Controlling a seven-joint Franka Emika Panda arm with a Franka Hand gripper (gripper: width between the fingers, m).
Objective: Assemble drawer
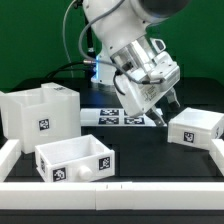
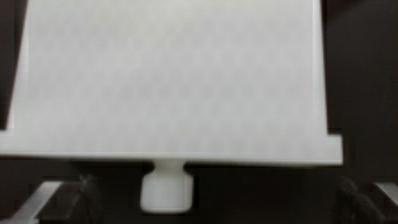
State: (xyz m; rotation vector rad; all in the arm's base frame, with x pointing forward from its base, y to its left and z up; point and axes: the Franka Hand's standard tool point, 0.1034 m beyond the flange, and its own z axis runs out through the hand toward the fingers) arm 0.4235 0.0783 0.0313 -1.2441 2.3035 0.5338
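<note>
The large boxy white housing [image 1: 40,115] stands at the exterior view's left. A white open-top tray [image 1: 75,160] with a round knob sits at the front. A second white tray [image 1: 196,127] sits at the right. My gripper [image 1: 158,112] is tilted, low over the table just left of this right tray. In the wrist view a white tray [image 2: 169,80] fills most of the picture, its knob [image 2: 164,190] pointing toward my gripper [image 2: 214,208]. The dark fingers [image 2: 50,200] stand wide apart on either side of the knob, open and holding nothing.
The marker board [image 1: 112,117] lies on the dark table behind the trays, under the arm. Low white rails [image 1: 120,187] edge the table at the front and sides. A dark gap lies between the front tray and the right tray.
</note>
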